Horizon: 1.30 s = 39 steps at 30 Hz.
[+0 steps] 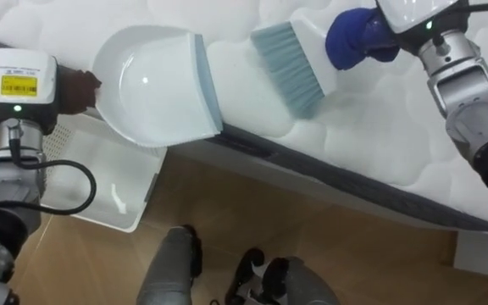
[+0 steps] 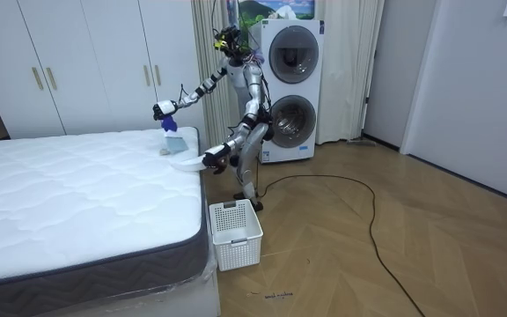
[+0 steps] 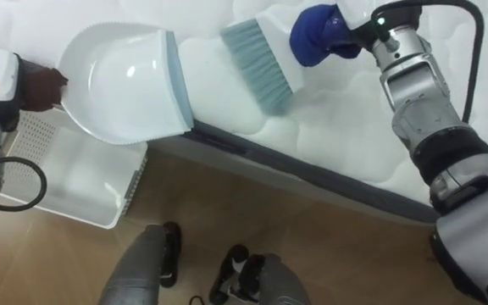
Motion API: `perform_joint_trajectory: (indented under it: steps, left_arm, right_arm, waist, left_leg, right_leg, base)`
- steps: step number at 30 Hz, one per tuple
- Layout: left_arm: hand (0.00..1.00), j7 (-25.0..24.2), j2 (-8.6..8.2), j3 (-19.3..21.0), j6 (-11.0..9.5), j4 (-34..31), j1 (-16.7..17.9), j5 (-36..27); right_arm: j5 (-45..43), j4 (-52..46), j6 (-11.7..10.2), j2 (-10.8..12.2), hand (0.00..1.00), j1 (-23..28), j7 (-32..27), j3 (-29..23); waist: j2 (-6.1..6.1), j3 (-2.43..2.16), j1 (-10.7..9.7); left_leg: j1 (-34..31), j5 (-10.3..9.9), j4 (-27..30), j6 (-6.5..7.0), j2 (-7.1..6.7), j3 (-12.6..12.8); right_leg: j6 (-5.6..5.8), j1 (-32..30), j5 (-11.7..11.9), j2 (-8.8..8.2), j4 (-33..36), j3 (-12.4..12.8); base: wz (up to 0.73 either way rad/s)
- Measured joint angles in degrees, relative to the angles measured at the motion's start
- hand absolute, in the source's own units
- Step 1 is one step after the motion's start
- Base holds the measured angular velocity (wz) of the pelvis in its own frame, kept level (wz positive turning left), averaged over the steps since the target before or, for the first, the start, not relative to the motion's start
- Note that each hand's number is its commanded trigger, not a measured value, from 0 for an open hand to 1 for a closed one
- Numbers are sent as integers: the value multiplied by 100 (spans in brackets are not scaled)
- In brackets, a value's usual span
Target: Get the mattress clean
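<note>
The left hand, dark-gloved, is curled tight on the back end of a white dustpan. The handle itself is hidden inside the grip. From this hand the dustpan reaches out toward the right hand, its hollow facing up. Its grey-blue front lip lies on top of the white quilted mattress, and only part of the pan hangs out past the edge, over the floor.

Directly below the left hand a white slotted basket stands on the wooden floor, close against the side of the mattress.

The right hand, in a blue glove, is wrapped round the handle of a white brush. The brush slants down from this hand toward the left hand, its pale blue bristles pointing at the mattress top. The bristle tips are just beside the dustpan's lip, with a narrow strip of mattress between them. Whether the bristles touch the mattress I cannot tell.

In the room view the robot stands at the corner of the mattress, leaning over it with both arms stretched forward. Two stacked washing machines are behind it, and the basket is on the floor near its feet.
</note>
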Motion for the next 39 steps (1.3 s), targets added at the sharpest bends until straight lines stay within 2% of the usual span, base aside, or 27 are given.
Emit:
perform_joint_trajectory:
  steps: [7,13,16,19,22,26,32,36,39]
  left_arm:
    - [100,-149,-3,2,60,-77,-1,1]
    - [100,-184,-71,-10,202,-155,12,-1]
    - [100,-165,-89,-10,214,-152,79,-1]
    - [100,-142,-97,-11,317,-156,163,9]
    - [100,29,-106,-11,336,-159,217,25]
    - [100,263,-126,-19,349,-121,249,-4]
    - [100,395,-333,-17,536,-59,259,-11]
    - [100,519,-368,-55,664,-56,257,-13]
    - [100,521,-435,-66,766,-56,255,-9]
  right_arm:
    - [-18,87,32,0,100,1,114,0]
    - [26,719,114,-1,100,3,-26,-1]
    - [55,1100,114,-1,100,27,-210,-10]
    - [93,1148,122,-4,100,311,-439,-34]
    - [111,1301,125,-4,100,459,-804,-89]
    - [545,1489,124,-4,100,621,-1223,-161]
    - [950,1603,124,-10,100,1002,-1690,-490]
    - [1133,1701,124,-11,100,1211,-2112,-755]
    - [1111,1778,124,-11,100,1224,-2204,-884]
  waist:
    - [4,-2,2]
    - [11,-5,71]
    - [11,-5,118]
    - [12,-5,122]
    - [14,-4,120]
    - [17,-2,127]
    - [27,0,146]
    - [46,-5,113]
    - [56,-8,116]
  left_leg:
    - [0,1,43,2,0,-4]
    - [15,17,31,12,-13,-3]
    - [77,34,-35,-7,-64,-3]
    - [190,55,-121,-37,-82,-48]
    - [200,64,-155,-51,-90,-56]
    - [199,65,-171,-48,-111,-63]
    - [182,70,-180,-37,-182,-84]
    - [91,77,-167,-27,-193,-119]
    - [80,78,-163,-24,-210,-123]
  right_leg:
    - [-1,0,-1,-2,55,7]
    - [-2,0,-1,15,62,23]
    - [11,4,-8,14,62,91]
    - [13,150,-10,39,-40,57]
    - [10,164,-11,31,-59,36]
    - [10,170,-13,-7,-64,4]
    - [47,136,-50,-51,-13,34]
    - [47,75,-50,-60,-19,-5]
    - [53,68,-54,-78,-5,-10]
  base:
    - [0]
    - [0]
    - [0]
    - [7]
    - [3]
    - [1]
    - [4]
    - [2]
    - [0]
